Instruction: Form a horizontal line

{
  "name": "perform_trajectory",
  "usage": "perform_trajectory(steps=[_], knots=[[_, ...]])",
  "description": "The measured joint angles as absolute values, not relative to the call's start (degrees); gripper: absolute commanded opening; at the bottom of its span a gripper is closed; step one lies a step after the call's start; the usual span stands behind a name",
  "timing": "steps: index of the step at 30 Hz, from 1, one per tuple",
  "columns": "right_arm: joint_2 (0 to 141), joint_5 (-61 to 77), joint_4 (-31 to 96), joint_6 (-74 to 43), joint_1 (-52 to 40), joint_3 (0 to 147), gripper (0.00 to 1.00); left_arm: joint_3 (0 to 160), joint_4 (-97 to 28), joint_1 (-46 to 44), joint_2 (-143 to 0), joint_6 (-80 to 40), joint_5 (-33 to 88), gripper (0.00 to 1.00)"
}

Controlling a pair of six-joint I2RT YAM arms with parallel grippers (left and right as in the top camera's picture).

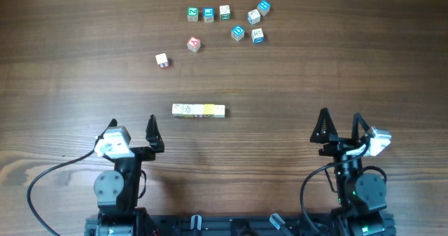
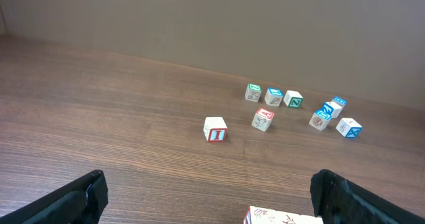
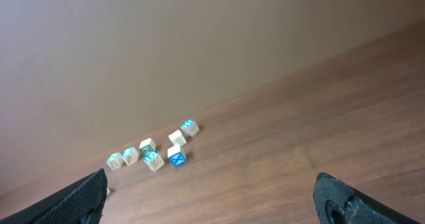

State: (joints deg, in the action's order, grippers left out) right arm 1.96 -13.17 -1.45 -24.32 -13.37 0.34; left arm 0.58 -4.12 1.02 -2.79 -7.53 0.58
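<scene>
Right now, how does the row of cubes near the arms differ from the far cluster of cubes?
The row is straight, its cubes touching; the far cluster is scattered, with gaps. The row shows cream and yellow tops; the cluster shows mostly blue and green. Both are small cubes on the table.

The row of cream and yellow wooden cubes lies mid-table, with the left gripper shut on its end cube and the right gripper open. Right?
No. The overhead view shows the left gripper open, apart from the row of cream and yellow wooden cubes. The right gripper is open.
</scene>
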Motion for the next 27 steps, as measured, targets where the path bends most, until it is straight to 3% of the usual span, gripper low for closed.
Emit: perform_trajectory(steps=[9, 14, 27], knots=[[1.1, -13.2, -1.3, -24.3, -12.8, 0.4, 1.0, 0.6, -4.1, 1.0, -2.8, -7.5, 0.6, 1.0], [1.1, -13.2, -1.3, -24.3, -7.3, 0.3, 1.0, 0.6, -4.1, 1.0, -2.8, -7.5, 0.6, 1.0], [1.1, -13.2, -1.3, -24.3, -7.2, 0.3, 1.0, 0.6, -4.1, 1.0, -2.8, -7.5, 0.6, 1.0]])
